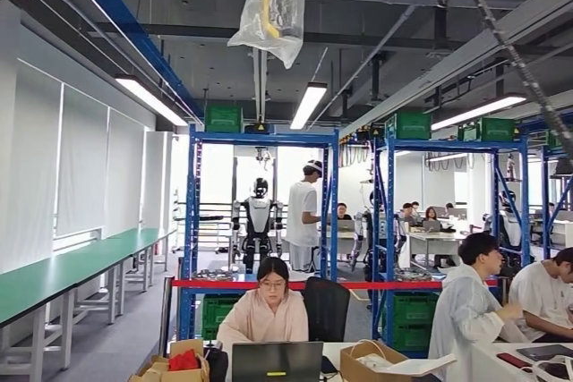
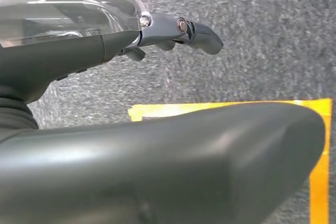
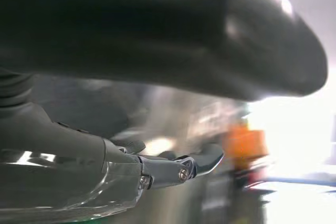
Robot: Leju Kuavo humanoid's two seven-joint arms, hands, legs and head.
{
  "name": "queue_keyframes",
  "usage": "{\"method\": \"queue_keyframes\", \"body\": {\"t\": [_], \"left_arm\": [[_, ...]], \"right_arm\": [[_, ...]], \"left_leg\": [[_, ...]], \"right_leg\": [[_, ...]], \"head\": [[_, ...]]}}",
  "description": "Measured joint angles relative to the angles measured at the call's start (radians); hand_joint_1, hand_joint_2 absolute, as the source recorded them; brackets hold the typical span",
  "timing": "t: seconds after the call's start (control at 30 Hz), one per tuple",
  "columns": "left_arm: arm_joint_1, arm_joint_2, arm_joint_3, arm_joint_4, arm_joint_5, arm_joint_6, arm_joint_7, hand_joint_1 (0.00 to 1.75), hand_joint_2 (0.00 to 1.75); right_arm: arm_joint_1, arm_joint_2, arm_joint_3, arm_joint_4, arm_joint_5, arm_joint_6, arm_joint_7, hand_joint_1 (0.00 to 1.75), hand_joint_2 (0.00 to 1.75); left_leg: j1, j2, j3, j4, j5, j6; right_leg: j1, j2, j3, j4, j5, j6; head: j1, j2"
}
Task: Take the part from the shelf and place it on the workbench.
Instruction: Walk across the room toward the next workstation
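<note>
Nothing is judged done yet: the left hand (image 2: 174, 30) and right hand (image 3: 174, 166) are seen empty with fingers loosely extended, the blue shelf (image 1: 260, 221) stands far off, and no part can be made out.

Your head view looks level across the hall at the blue shelf (image 1: 263, 221), far off. Your left wrist view faces the floor (image 2: 257, 40) closely past its hand (image 2: 174, 30); the right is blurred.
</note>
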Motion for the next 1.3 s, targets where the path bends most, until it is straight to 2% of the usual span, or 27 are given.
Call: {"method": "queue_keyframes", "body": {"t": [0.03, 0.07, 0.1, 0.13, 0.2, 0.27, 0.33, 0.4, 0.43, 0.47, 0.53, 0.57, 0.6, 0.67, 0.73, 0.8, 0.87, 0.93, 0.97, 1.0, 1.07, 1.1, 1.13, 1.17, 1.2, 1.23, 1.3], "left_arm": [[0.000, 0.000, 0.000, 0.000, -0.004, -0.001, -0.002, 0.00, 0.00], [0.000, 0.000, 0.000, 0.000, -0.010, -0.002, -0.003, 0.00, 0.00], [0.000, 0.000, 0.000, 0.000, -0.015, -0.003, -0.005, 0.00, 0.00], [-0.001, 0.000, 0.000, 0.000, -0.020, -0.004, -0.006, 0.00, 0.00], [-0.002, -0.001, 0.000, 0.000, -0.031, -0.008, -0.008, 0.00, 0.00], [-0.007, -0.002, 0.000, 0.000, -0.037, -0.010, -0.008, 0.00, 0.00], [-0.009, -0.003, 0.000, 0.000, -0.041, -0.011, -0.008, 0.00, 0.00], [-0.007, -0.004, 0.000, 0.000, -0.043, -0.011, -0.008, 0.00, 0.00], [-0.008, -0.005, 0.000, 0.000, -0.043, -0.011, -0.007, 0.00, 0.00], [-0.009, -0.006, 0.000, 0.000, -0.044, -0.010, -0.007, 0.00, 0.00], [-0.012, -0.006, 0.000, 0.000, -0.045, -0.010, -0.007, 0.00, 0.00], [-0.013, -0.006, 0.000, 0.000, -0.045, -0.010, -0.007, 0.00, 0.00], [-0.013, -0.006, 0.000, 0.000, -0.045, -0.010, -0.006, 0.00, 0.00], [-0.013, -0.006, 0.000, 0.000, -0.045, -0.010, -0.005, 0.00, 0.00], [-0.012, -0.006, 0.000, 0.000, -0.045, -0.011, -0.004, 0.00, 0.00], [-0.013, -0.006, 0.000, 0.000, -0.045, -0.011, -0.002, 0.00, 0.00], [-0.016, -0.007, 0.000, 0.000, -0.046, -0.011, -0.002, 0.00, 0.00], [-0.016, -0.007, 0.000, 0.000, -0.049, -0.012, -0.001, 0.00, 0.00], [-0.014, -0.008, 0.000, 0.000, -0.050, -0.012, -0.001, 0.00, 0.00], [-0.012, -0.008, 0.000, 0.000, -0.051, -0.012, 0.000, 0.00, 0.00], [-0.010, -0.009, 0.001, 0.000, -0.054, -0.013, 0.000, 0.00, 0.00], [-0.010, -0.010, 0.001, 0.000, -0.055, -0.013, 0.001, 0.00, 0.00], [-0.011, -0.010, 0.001, 0.000, -0.055, -0.012, 0.001, 0.00, 0.00], [-0.011, -0.010, 0.001, 0.000, -0.055, -0.012, 0.001, 0.00, 0.00], [-0.012, -0.010, 0.001, 0.000, -0.054, -0.011, 0.001, 0.00, 0.00], [-0.013, -0.010, 0.002, 0.000, -0.054, -0.011, 0.001, 0.00, 0.00], [-0.018, -0.010, 0.002, 0.000, -0.054, -0.011, 0.000, 0.00, 0.00]], "right_arm": [[-0.012, -0.005, 0.004, 0.080, 0.033, -0.058, 0.004, 0.00, 0.00], [-0.028, -0.009, 0.009, 0.170, 0.067, -0.121, 0.009, 0.00, 0.00], [-0.046, -0.012, 0.014, 0.261, 0.097, -0.179, 0.015, 0.00, 0.00], [-0.063, -0.013, 0.017, 0.347, 0.120, -0.228, 0.021, 0.00, 0.00], [-0.098, -0.014, 0.019, 0.507, 0.153, -0.303, 0.041, 0.00, 0.00], [-0.129, -0.015, 0.019, 0.645, 0.176, -0.363, 0.077, 0.00, 0.00], [-0.146, -0.018, 0.019, 0.757, 0.192, -0.413, 0.126, 0.00, 0.00], [-0.153, -0.022, 0.017, 0.846, 0.201, -0.449, 0.180, 0.00, 0.00], [-0.154, -0.024, 0.016, 0.884, 0.203, -0.459, 0.206, 0.00, 0.00], [-0.155, -0.025, 0.014, 0.915, 0.204, -0.466, 0.228, 0.00, 0.00], [-0.156, -0.027, 0.012, 0.968, 0.213, -0.480, 0.279, 0.00, 0.00], [-0.155, -0.027, 0.011, 0.992, 0.217, -0.486, 0.310, 0.00, 0.00], [-0.152, -0.028, 0.010, 1.014, 0.219, -0.490, 0.342, 0.00, 0.00], [-0.140, -0.028, 0.006, 1.051, 0.218, -0.489, 0.393, 0.00, 0.00], [-0.128, -0.029, 0.002, 1.073, 0.218, -0.488, 0.421, 0.00, 0.00], [-0.124, -0.030, -0.002, 1.087, 0.216, -0.486, 0.437, 0.00, 0.00], [-0.122, -0.032, -0.008, 1.101, 0.208, -0.474, 0.470, 0.00, 0.00], [-0.120, -0.033, -0.017, 1.115, 0.194, -0.450, 0.535, 0.00, 0.00], [-0.119, -0.034, -0.023, 1.120, 0.188, -0.438, 0.570, 0.00, 0.00], [-0.116, -0.034, -0.029, 1.124, 0.182, -0.428, 0.604, 0.00, 0.00], [-0.109, -0.035, -0.038, 1.128, 0.175, -0.415, 0.644, 0.00, 0.00], [-0.106, -0.035, -0.043, 1.130, 0.172, -0.412, 0.655, 0.00, 0.00], [-0.104, -0.034, -0.047, 1.131, 0.169, -0.409, 0.661, 0.00, 0.00], [-0.104, -0.034, -0.051, 1.133, 0.167, -0.407, 0.665, 0.00, 0.00], [-0.104, -0.034, -0.054, 1.134, 0.165, -0.405, 0.667, 0.00, 0.00], [-0.104, -0.033, -0.057, 1.134, 0.165, -0.404, 0.669, 0.00, 0.00], [-0.102, -0.033, -0.060, 1.136, 0.164, -0.402, 0.670, 0.00, 0.00]], "left_leg": [[0.001, 0.000, -0.014, 0.061, -0.039, -0.003], [0.002, 0.000, -0.021, 0.111, -0.059, -0.007], [0.003, 0.000, -0.017, 0.139, -0.058, -0.012], [0.005, 0.000, -0.001, 0.136, -0.039, -0.016], [0.014, 0.000, 0.069, 0.046, 0.009, -0.027], [0.017, -0.002, 0.132, -0.058, 0.013, -0.031], [0.012, -0.006, 0.145, -0.090, -0.001, -0.021], [0.011, -0.003, 0.135, -0.089, 0.007, -0.002], [0.011, -0.001, 0.127, -0.090, 0.016, 0.009], [0.011, 0.001, 0.118, -0.091, 0.025, 0.020], [0.007, 0.005, 0.096, -0.091, 0.044, 0.033], [0.004, 0.006, 0.085, -0.091, 0.054, 0.036], [0.001, 0.007, 0.073, -0.090, 0.063, 0.037], [-0.004, 0.008, 0.051, -0.090, 0.081, 0.038], [-0.007, 0.007, 0.032, -0.090, 0.099, 0.034], [-0.008, 0.008, 0.021, -0.091, 0.117, 0.025], [-0.004, 0.011, 0.015, -0.095, 0.137, 0.013], [0.002, 0.010, 0.006, -0.093, 0.132, 0.003], [0.003, 0.008, -0.001, -0.080, 0.107, 0.000], [0.003, 0.006, -0.012, -0.045, 0.058, -0.001], [0.002, 0.005, -0.032, 0.073, -0.044, -0.004], [0.002, 0.004, -0.036, 0.135, -0.071, -0.005], [0.001, 0.004, -0.030, 0.173, -0.066, -0.005], [0.000, 0.003, -0.011, 0.180, -0.040, -0.005], [0.000, 0.003, 0.025, 0.151, -0.009, -0.004], [-0.001, 0.003, 0.077, 0.092, 0.009, -0.002], [-0.003, 0.002, 0.189, -0.064, -0.002, 0.004]], "right_leg": [[0.000, -0.002, -0.012, 0.004, 0.006, 0.000], [0.000, -0.003, -0.026, 0.010, 0.012, 0.001], [-0.002, -0.005, -0.042, 0.019, 0.018, 0.004], [-0.004, -0.006, -0.060, 0.030, 0.022, 0.007], [-0.009, -0.006, -0.099, 0.061, 0.027, 0.014], [-0.008, -0.006, -0.133, 0.093, 0.031, 0.025], [-0.006, -0.006, -0.151, 0.110, 0.041, 0.037], [-0.009, -0.004, -0.159, 0.115, 0.045, 0.048], [-0.012, -0.002, -0.163, 0.127, 0.026, 0.054], [-0.014, 0.000, -0.171, 0.154, -0.009, 0.059], [-0.019, 0.002, -0.193, 0.268, -0.111, 0.067], [-0.020, 0.002, -0.202, 0.331, -0.146, 0.069], [-0.021, 0.002, -0.201, 0.376, -0.161, 0.070], [-0.022, 0.002, -0.156, 0.366, -0.129, 0.066], [-0.020, 0.004, -0.048, 0.225, -0.085, 0.055], [-0.013, 0.008, 0.050, 0.075, -0.081, 0.044], [-0.004, 0.010, 0.074, 0.023, -0.084, 0.038], [-0.003, 0.005, 0.059, 0.016, -0.062, 0.026], [-0.003, 0.002, 0.048, 0.013, -0.049, 0.018], [-0.004, -0.001, 0.034, 0.011, -0.035, 0.011], [0.000, -0.004, -0.001, 0.018, -0.012, 0.003], [0.001, -0.005, -0.022, 0.023, 0.001, 0.002], [0.002, -0.005, -0.044, 0.030, 0.012, 0.002], [0.002, -0.005, -0.067, 0.038, 0.022, 0.003], [0.002, -0.004, -0.089, 0.048, 0.031, 0.006], [0.002, -0.004, -0.110, 0.059, 0.039, 0.009], [0.004, -0.005, -0.141, 0.083, 0.052, 0.019]], "head": [[0.000, 0.000], [0.000, 0.000], [0.000, 0.000], [0.000, 0.000], [0.000, 0.000], [0.000, 0.000], [0.000, 0.000], [0.000, 0.000], [0.000, 0.000], [0.000, 0.000], [0.000, 0.000], [0.000, 0.000], [0.000, 0.000], [0.000, 0.000], [0.000, 0.000], [0.000, 0.000], [0.000, 0.000], [0.000, 0.000], [0.000, 0.000], [0.000, 0.000], [0.000, 0.000], [0.000, 0.000], [0.000, 0.000], [0.000, 0.000], [0.000, 0.000], [0.000, 0.000], [0.000, 0.000]]}}
